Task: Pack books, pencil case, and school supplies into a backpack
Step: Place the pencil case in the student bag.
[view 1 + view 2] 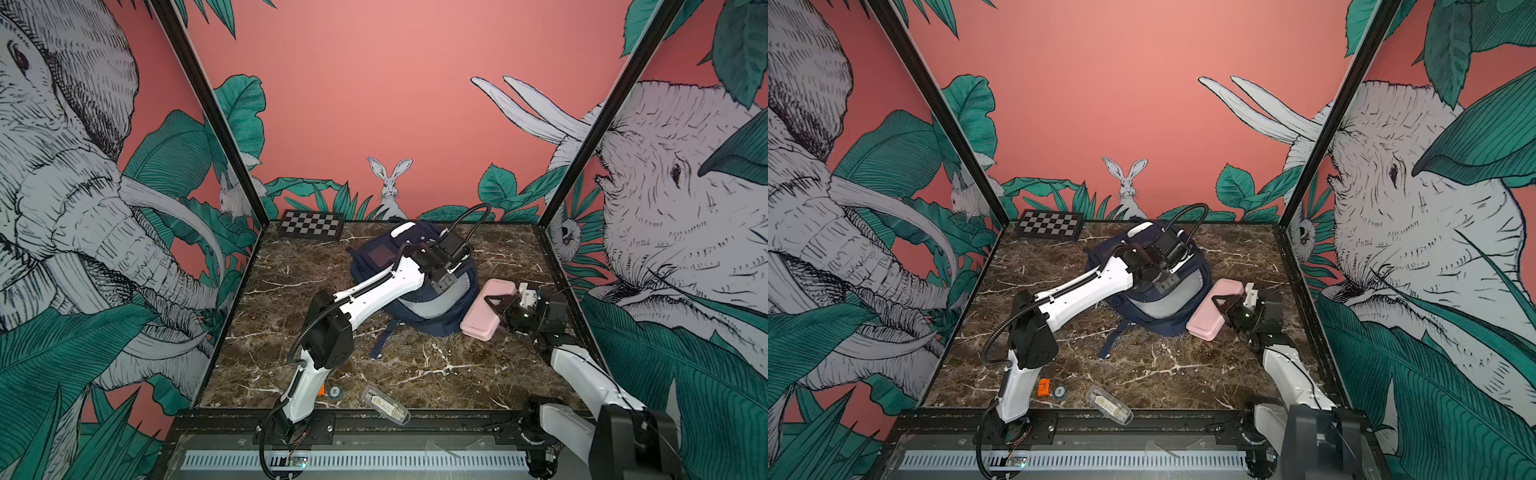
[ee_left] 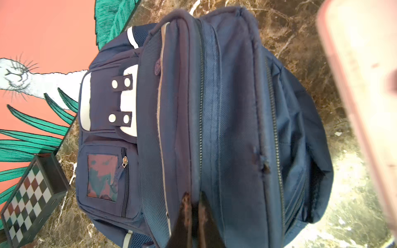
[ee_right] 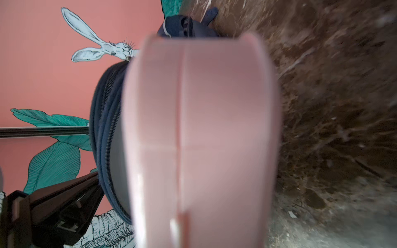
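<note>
Left pincer (image 2: 194, 200) closed tight against backpack (image 2: 232, 107) (fingertips (image 2: 186, 206) only in wrist view); right pincer (image 1: 493, 305) around pencil case (image 1: 478, 322).

Robot lab booth: mural walls (image 1: 374, 104), marble tabletop (image 1: 415, 374).

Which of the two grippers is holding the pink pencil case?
The right gripper: it clamps the pink pencil case beside the backpack. The left gripper is shut over the backpack, clear of the case.

Coral jungle-mural walls (image 1: 374, 83); brown tabletop (image 1: 415, 374), prob. marble.
</note>
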You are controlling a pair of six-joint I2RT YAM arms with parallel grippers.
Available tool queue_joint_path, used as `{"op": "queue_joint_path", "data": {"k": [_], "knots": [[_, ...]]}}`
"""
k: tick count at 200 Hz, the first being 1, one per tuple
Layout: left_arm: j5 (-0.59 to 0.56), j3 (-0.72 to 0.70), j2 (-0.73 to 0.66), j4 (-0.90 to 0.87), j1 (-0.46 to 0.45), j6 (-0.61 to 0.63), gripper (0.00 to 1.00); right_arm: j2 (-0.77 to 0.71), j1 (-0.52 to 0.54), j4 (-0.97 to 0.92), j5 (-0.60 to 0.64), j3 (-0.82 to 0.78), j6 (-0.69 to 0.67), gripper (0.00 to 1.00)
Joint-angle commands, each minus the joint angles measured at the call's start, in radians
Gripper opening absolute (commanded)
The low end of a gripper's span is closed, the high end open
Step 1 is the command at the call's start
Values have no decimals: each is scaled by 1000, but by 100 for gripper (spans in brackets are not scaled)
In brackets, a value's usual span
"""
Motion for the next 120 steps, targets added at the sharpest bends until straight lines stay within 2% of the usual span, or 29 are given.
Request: {"op": "queue_joint_path", "data": {"k": [1,39,63,120], "knots": [[27,36,-56,2,5,-7,0,91,78,230,56,47,57,1],[52,19,-66,17,32,-25,0,260,167,372,172,134,101,0],[74,20,-78,24,44,-38,0,399,181,527,184,176,180,0],[90,62,-100,31,57,-50,0,743,299,780,238,353,327,0]]}}
